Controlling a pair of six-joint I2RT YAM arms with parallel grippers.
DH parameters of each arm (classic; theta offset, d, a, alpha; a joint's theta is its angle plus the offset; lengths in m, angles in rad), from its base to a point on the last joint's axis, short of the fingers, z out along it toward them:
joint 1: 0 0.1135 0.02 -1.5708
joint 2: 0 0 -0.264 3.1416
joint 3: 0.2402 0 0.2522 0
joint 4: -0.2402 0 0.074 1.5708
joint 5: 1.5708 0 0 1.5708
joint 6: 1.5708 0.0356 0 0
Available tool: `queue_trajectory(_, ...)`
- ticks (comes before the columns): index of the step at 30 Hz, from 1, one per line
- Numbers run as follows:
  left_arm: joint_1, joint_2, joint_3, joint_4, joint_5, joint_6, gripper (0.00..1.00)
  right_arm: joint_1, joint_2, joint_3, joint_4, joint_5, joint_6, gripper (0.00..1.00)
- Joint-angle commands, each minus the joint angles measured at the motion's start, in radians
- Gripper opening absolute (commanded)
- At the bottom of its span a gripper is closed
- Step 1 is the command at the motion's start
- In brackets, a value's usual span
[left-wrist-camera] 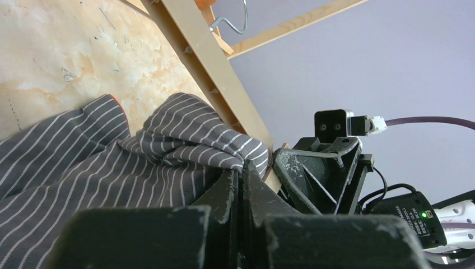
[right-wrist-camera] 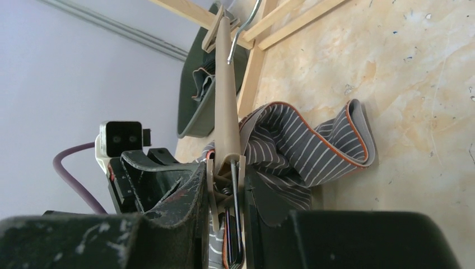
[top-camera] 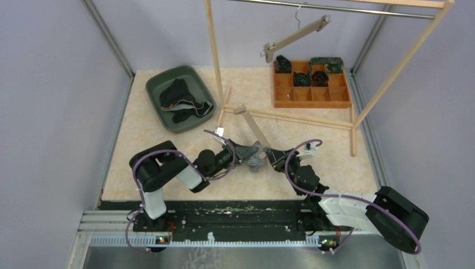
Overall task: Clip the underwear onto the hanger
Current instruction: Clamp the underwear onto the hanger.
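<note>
Tabletop point(top-camera: 168, 129): left gripper point(left-wrist-camera: 242, 169) pinches underwear point(left-wrist-camera: 112, 168), right gripper point(top-camera: 273, 156) squeezes hanger clip point(right-wrist-camera: 225, 168)

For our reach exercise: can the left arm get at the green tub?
Probably not yet: the path to the green tub looks free, but the left gripper is shut on the striped underwear.

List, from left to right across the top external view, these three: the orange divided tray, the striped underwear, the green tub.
green tub → striped underwear → orange divided tray
</note>
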Motion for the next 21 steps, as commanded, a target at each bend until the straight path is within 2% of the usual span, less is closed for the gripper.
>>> queue_trajectory(1, -0.012, 0.012, 0.016, 0.159, -0.021, 0.009, 0.00, 0.025, 0.027, -0.097, 0.091, 0.025, 0.015, 0.00)
queue_trajectory(10, -0.015, 0.015, 0.011, 0.168, -0.031, 0.010, 0.00, 0.038, 0.076, -0.101, 0.150, 0.040, 0.039, 0.00)
queue_trajectory(21, -0.018, 0.017, 0.005, 0.177, -0.041, 0.002, 0.00, 0.043, 0.058, -0.119, 0.182, 0.060, 0.033, 0.00)
